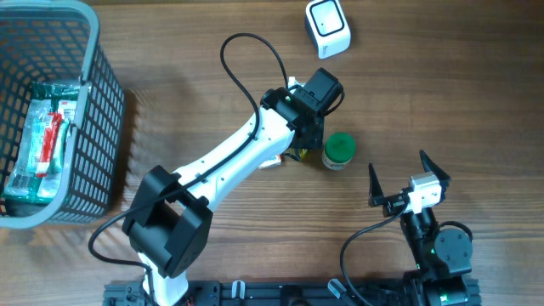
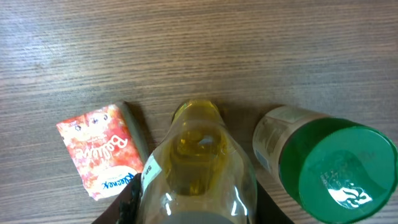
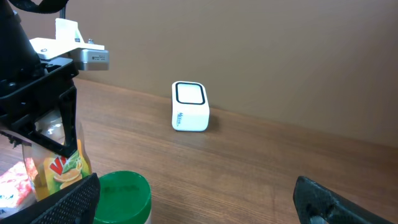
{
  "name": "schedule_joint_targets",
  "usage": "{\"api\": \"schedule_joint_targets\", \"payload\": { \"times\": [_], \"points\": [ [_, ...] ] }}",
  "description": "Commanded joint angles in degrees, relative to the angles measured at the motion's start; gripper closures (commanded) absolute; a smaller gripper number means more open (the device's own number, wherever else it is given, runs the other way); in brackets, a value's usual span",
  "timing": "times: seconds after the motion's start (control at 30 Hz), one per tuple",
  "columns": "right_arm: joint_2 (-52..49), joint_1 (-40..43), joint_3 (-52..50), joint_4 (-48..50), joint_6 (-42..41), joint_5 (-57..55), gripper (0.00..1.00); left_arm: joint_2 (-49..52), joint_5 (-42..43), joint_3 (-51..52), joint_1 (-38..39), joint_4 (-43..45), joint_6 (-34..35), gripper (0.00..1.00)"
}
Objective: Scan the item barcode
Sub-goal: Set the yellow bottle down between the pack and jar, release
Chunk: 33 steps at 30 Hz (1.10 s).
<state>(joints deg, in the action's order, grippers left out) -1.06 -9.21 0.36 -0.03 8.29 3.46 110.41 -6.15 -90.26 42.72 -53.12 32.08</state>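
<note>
The wooden table (image 1: 425, 93) bears a grey basket (image 1: 104, 115), white scanner (image 1: 327, 27), green-lidded jar (image 1: 340, 150) and red packet (image 2: 99, 149).

left wrist view: bottle (image 2: 202, 168) runs off the bottom edge, green-lid jar (image 2: 323, 162) clipped at lower right; overhead, bottle's mostly buried under the left arm (image 1: 246, 149); basket (image 1: 99, 136) cut at upper left; scanner (image 3: 189, 107) label too tiny to read

You are working at what looks like a mock shop checkout on a wood-grain table (image 1: 170, 68), where a white barcode scanner (image 1: 327, 28) is sitting at one o'clock, a grey shopping basket (image 1: 98, 136) is holding packaged goods (image 1: 42, 144) at nine o'clock, and a bottle (image 2: 205, 162), a green-lidded jar (image 1: 339, 150) and a snack packet (image 2: 99, 149) are clustering near the centre.
</note>
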Motion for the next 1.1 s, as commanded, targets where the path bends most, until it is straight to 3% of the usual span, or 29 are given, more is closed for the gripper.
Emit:
{"api": "schedule_joint_targets", "payload": {
  "times": [0.0,0.13,0.2,0.37,0.53,0.73,1.07],
  "points": [
    [0.15,0.28,-0.07,0.15,0.70,0.90,0.00,0.98,-2.27,0.26,0.31,0.37,0.57,0.69],
    [0.15,0.28,-0.07,0.15,0.68,0.90,0.00,1.05,-2.29,0.26,0.74,0.26,0.57,0.57],
    [0.15,0.28,-0.07,0.15,0.68,0.90,0.00,1.05,-2.29,0.26,1.07,0.44,0.57,0.43],
    [0.15,0.28,-0.07,0.15,0.70,0.90,0.00,1.03,-2.29,0.26,1.22,0.42,0.52,0.35],
    [0.15,0.28,-0.07,0.15,0.70,0.90,0.00,0.11,-2.29,0.24,1.03,0.46,-0.31,0.11],
    [0.15,0.28,-0.07,0.15,0.70,0.90,0.00,-3.93,-2.29,-1.40,-0.22,0.44,-0.33,0.00],
    [0.15,0.28,-0.07,0.15,0.70,0.90,0.00,-11.52,-2.32,-8.00,-1.95,0.59,-5.33,0.00]
  ]
}}
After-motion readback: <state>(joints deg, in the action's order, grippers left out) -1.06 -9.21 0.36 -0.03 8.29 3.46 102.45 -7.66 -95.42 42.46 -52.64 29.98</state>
